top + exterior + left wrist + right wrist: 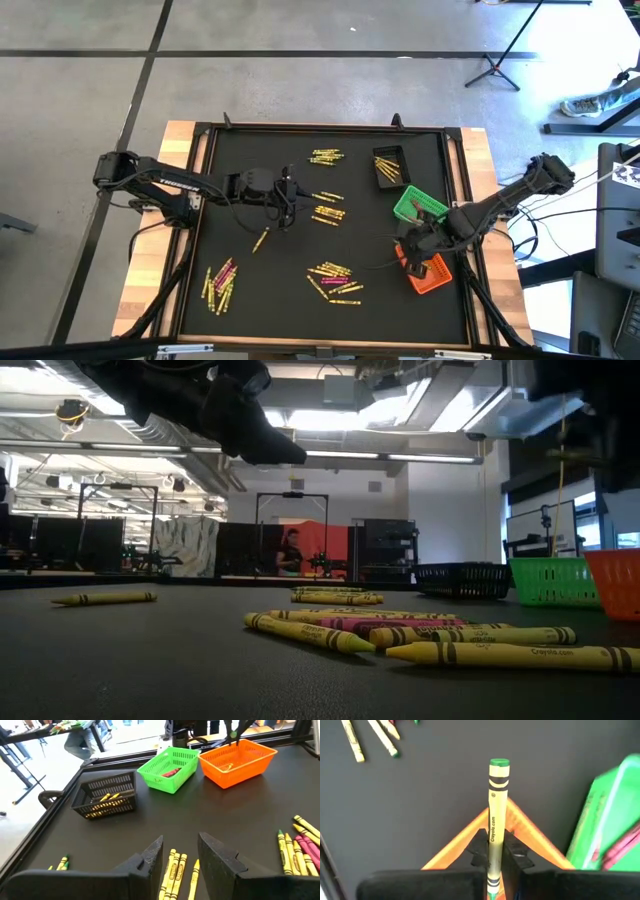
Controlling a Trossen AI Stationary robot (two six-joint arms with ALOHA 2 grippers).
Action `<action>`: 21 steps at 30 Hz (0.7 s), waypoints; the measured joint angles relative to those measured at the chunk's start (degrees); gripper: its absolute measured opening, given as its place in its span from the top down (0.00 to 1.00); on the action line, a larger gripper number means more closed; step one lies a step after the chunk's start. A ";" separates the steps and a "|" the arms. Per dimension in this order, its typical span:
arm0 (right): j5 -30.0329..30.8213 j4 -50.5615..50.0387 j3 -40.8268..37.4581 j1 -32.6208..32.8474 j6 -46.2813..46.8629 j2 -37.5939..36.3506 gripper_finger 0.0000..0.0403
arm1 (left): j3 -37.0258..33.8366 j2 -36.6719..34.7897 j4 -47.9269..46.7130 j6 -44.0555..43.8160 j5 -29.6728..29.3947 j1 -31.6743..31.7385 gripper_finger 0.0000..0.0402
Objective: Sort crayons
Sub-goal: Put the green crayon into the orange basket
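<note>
Paper-wrapped crayons (505, 653) (matt black mat (280, 290)).

Black-topped counter (250, 290): crayons (333, 277) scattered in clusters from 7 to 12 o'clock; black bin (389, 167), green bin (418, 207), orange bin (431, 274) at 2–4 o'clock.

Crayons (328, 215) lie scattered in loose clusters across the black desk (280, 290).
Most are thin yellow sticks lying flat; a few pink ones sit in the clusters nearest the front edge. Some rest inside the black bin (389, 167) and green bin (418, 206). One green-tipped crayon (496, 820) stands pinched in the right tool (495, 852) over the orange bin (428, 272).
</note>
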 joint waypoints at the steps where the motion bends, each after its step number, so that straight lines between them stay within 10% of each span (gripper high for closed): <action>1: -0.60 0.27 -0.99 0.38 1.37 -0.49 0.95 | 0.00 0.00 -0.07 0.01 -0.03 0.02 0.74; 21: 0.85 11.14 -13.39 14.00 20.66 -4.86 0.96 | 0.00 0.00 4.38 4.48 -0.19 0.04 0.74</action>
